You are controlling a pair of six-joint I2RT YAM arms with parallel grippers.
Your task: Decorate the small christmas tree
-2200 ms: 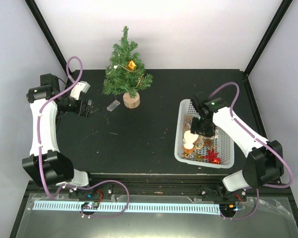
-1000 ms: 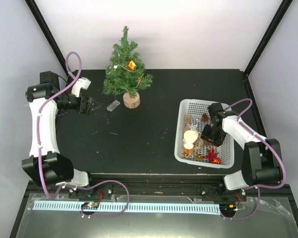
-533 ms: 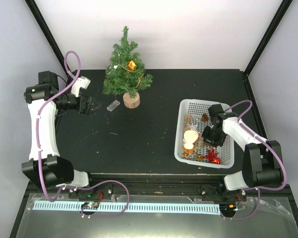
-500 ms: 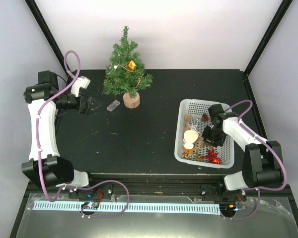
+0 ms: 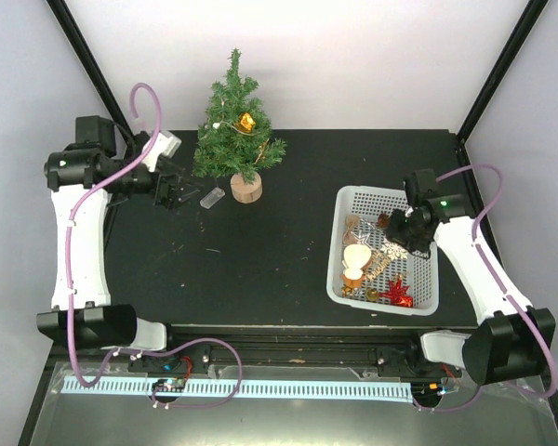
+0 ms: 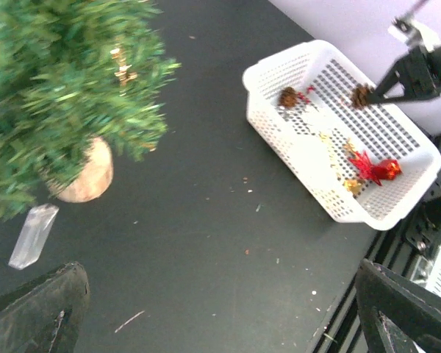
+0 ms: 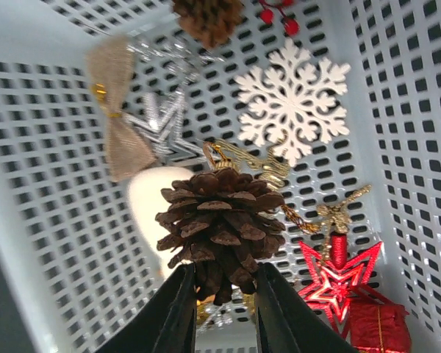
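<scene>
Right gripper [image 7: 222, 283] pinches a brown pine cone [image 7: 217, 220] by its lower end, the two fingers [image 7: 178, 309] pressed against its scales on either side. The cone hangs over the inside of the white basket [image 7: 29, 220], above a cream-coloured rounded ornament [image 7: 151, 195] and a gold ornament [image 7: 246, 158]. Around it on the basket floor lie a white snowflake [image 7: 294, 99], a burlap bow [image 7: 117, 110], a silver star [image 7: 165, 121], a red star [image 7: 331, 283] and a red gift box [image 7: 378, 327]. A second pine cone [image 7: 209, 18] with red berries lies at the far end. The basket sits on the right side of the black table [image 5: 260, 260].

Left gripper [image 5: 177, 192] is spread wide, its fingers [image 6: 40, 305] at opposite lower corners of the wrist view and holding nothing. It hovers over the table's far left part, near a small clear plastic piece [image 5: 212, 197] that lies flat on the table. Just beyond that piece stands the small christmas tree [image 5: 234, 130], upright on its round wooden base [image 5: 246, 189] at the far edge of the table, well apart from the basket. A gold ornament on the tree [image 5: 246, 122] hangs among its upper branches.
</scene>
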